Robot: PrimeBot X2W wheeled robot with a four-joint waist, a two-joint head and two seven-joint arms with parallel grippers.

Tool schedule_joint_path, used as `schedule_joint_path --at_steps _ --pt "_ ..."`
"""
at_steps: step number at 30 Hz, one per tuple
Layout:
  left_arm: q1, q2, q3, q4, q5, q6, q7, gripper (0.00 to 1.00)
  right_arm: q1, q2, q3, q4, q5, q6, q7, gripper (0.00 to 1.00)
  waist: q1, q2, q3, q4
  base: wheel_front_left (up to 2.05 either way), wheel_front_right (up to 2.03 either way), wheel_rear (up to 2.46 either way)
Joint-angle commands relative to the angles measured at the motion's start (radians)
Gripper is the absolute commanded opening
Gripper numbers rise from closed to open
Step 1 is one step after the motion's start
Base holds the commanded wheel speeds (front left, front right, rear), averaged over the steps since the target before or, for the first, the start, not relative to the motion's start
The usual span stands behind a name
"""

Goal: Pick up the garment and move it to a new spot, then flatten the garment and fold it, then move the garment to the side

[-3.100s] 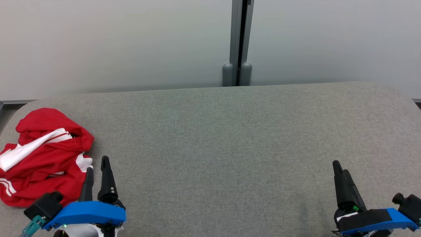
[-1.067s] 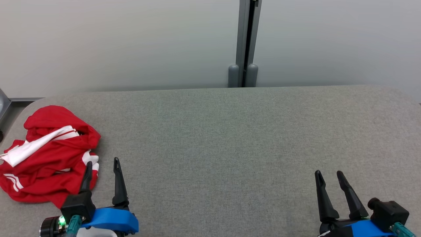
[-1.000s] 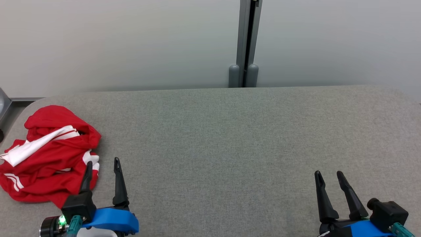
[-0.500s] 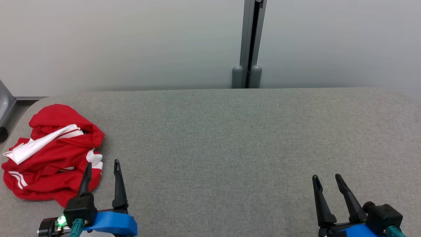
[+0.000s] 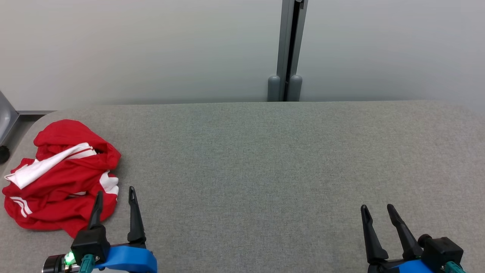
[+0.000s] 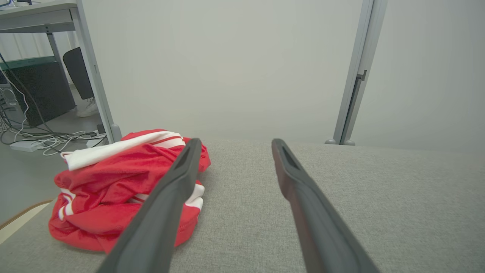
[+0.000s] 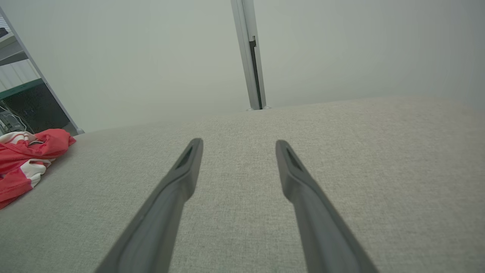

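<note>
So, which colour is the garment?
Red with white stripes and panels; the garment shows best in the head view.

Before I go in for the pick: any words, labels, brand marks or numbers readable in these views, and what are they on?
None can be read.
red garment: white stripes and panels, no print or tag showing.
left pincer and right pincer: plain dark fingers, open, no markings to read.
grey surface: plain fabric, no sign.

garment (image 6: 102, 180) part-hid by L jaws | R wrist: edge-cut
</note>
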Motion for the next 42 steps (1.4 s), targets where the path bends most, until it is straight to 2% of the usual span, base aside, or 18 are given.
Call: schedule_joint_path --at_steps 1,12,20,42 --pt "0.007 0.001 -0.002 0.001 -0.002 0.004 -0.005 1.0 0.001 -0.005 -0.001 0.003 0.004 0.0 -0.004 1.0 0.0 -0.0001 0.0 0.0 0.0 0.0 0.0" --pt "-0.007 0.009 -0.007 0.008 -0.006 0.005 -0.005 1.0 -0.005 -0.005 0.002 0.004 0.008 0.0 -0.004 1.0 0.0 -0.0001 0.008 0.014 0.0 0.0 0.0" --pt "-0.02 0.018 -0.01 0.015 -0.006 0.011 -0.005 1.0 -0.003 -0.005 0.009 0.002 0.008 0.0 -0.004 1.0 0.0 -0.0001 0.014 0.061 0.0 0.0 0.0" --pt "-0.039 0.045 -0.023 0.009 -0.018 0.02 0.012 1.0 0.001 -0.005 0.017 0.004 0.011 0.0 -0.004 1.0 0.0 -0.0001 0.023 0.301 0.0 0.0 0.0"
